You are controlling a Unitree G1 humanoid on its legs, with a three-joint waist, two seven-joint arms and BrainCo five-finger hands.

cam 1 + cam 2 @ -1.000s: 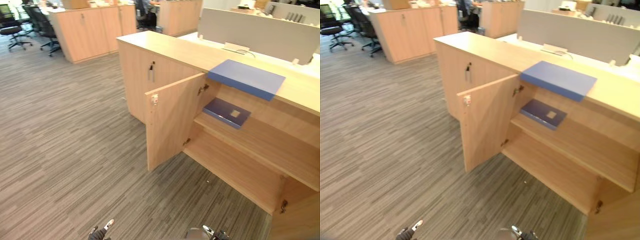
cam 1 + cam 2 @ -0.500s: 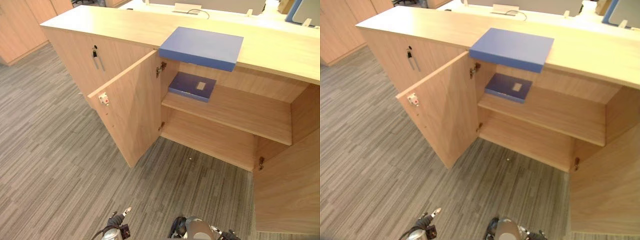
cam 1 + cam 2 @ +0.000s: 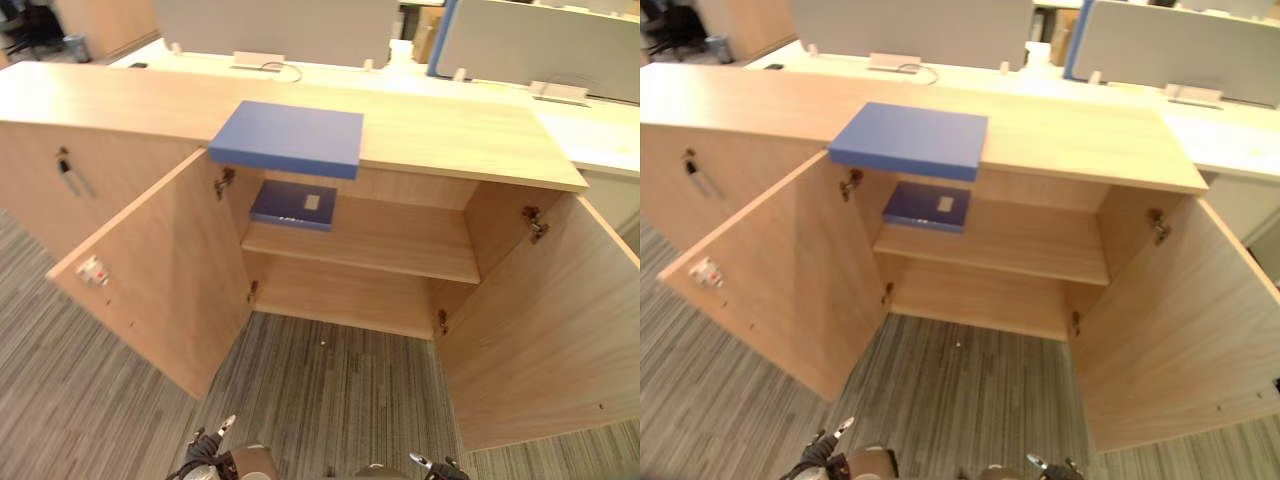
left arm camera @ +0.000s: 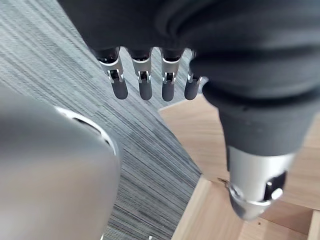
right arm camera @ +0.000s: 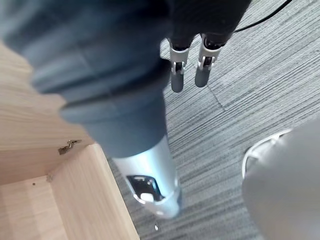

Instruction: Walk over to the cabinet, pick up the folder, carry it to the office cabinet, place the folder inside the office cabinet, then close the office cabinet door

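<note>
Lying flat on the wooden top of the office cabinet (image 3: 470, 140), in the upper middle of the frame, the light blue folder (image 3: 288, 138) has its front edge a little over the cabinet's front edge. Directly below it, a dark blue folder (image 3: 293, 204) lies on the left end of the upper shelf (image 3: 400, 245) inside the cabinet. Both doors stand wide open: the left door (image 3: 150, 270) swings toward the lower left of the frame, and the right door (image 3: 545, 320) toward the lower right. The bottom compartment is under the shelf. Grey striped carpet (image 3: 330, 390) covers the floor in front. The left hand (image 4: 168, 85) hangs over the carpet with fingers straight and relaxed, holding nothing. The right hand (image 5: 202, 70) also has straight fingers and grips nothing.
</note>
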